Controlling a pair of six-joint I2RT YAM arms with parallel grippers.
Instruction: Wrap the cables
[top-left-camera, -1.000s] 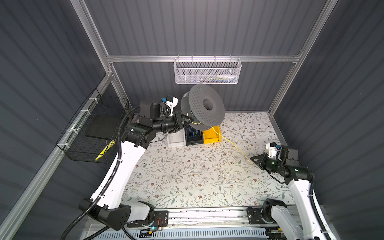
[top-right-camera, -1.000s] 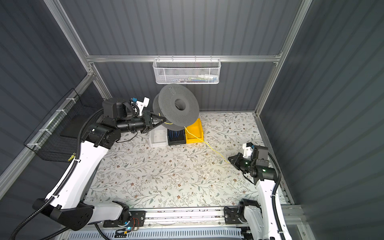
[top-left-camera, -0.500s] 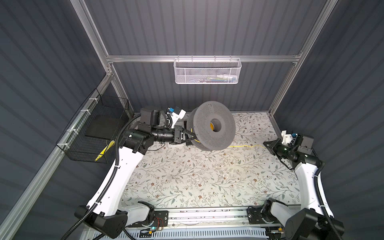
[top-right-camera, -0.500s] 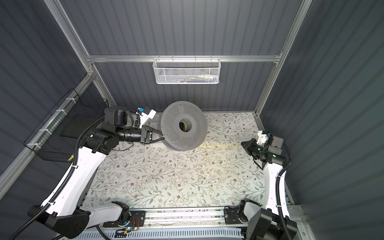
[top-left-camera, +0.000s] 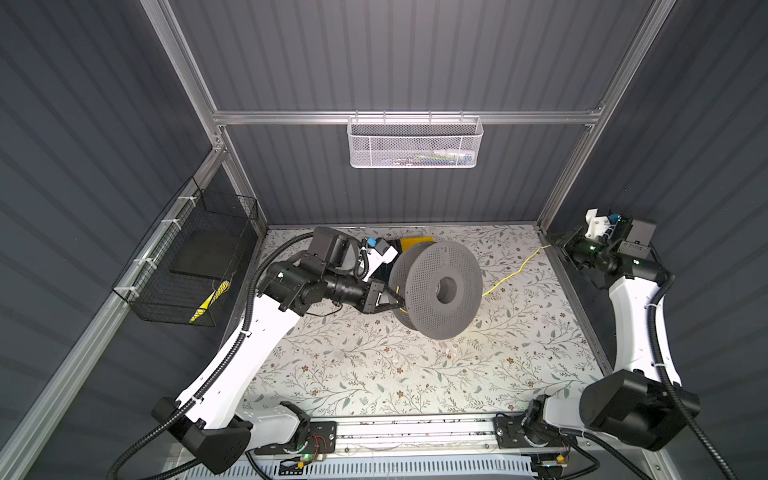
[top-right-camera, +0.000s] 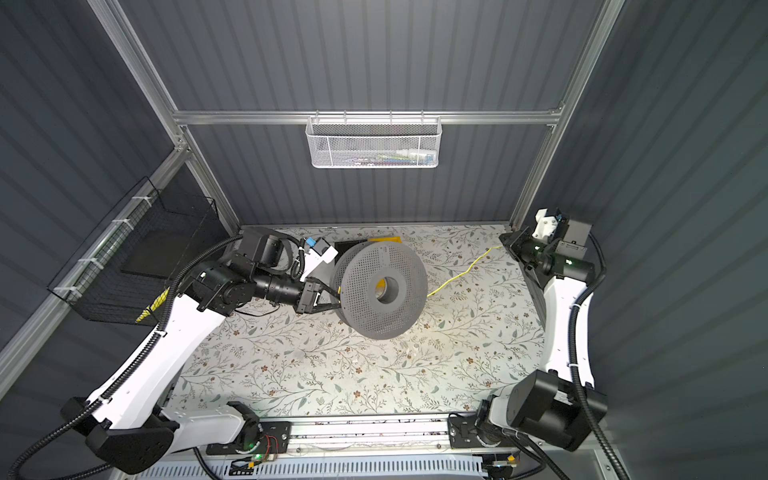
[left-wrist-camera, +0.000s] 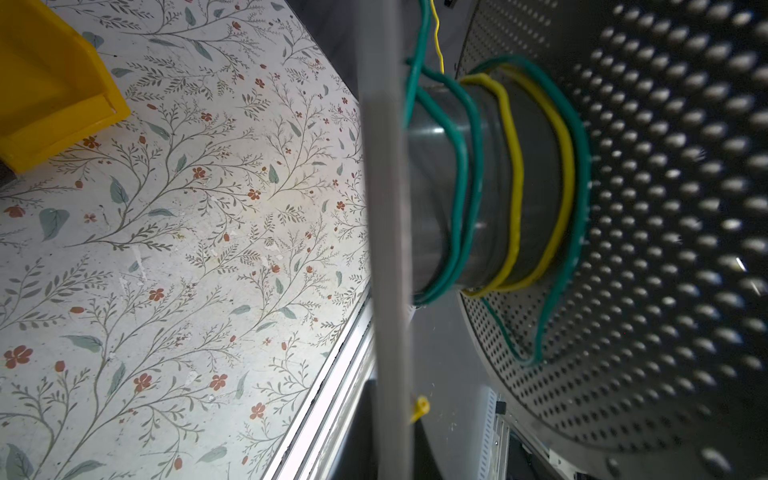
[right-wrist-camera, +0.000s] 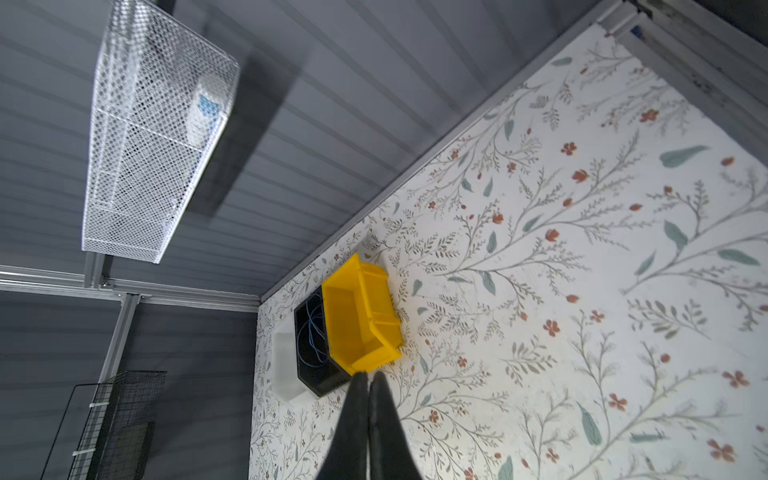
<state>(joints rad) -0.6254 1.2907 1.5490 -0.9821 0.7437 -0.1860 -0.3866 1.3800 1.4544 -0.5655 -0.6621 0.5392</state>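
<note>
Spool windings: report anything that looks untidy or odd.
On the spool, one green wire loop sags off the hub onto the flange, and the yellow cable turns sit spaced apart rather than snug.

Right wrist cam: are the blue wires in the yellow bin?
No, the blue wires lie in the black bin, which sits right beside the yellow bin.

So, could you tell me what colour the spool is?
Dark grey spool, clearest in a top view.
</note>
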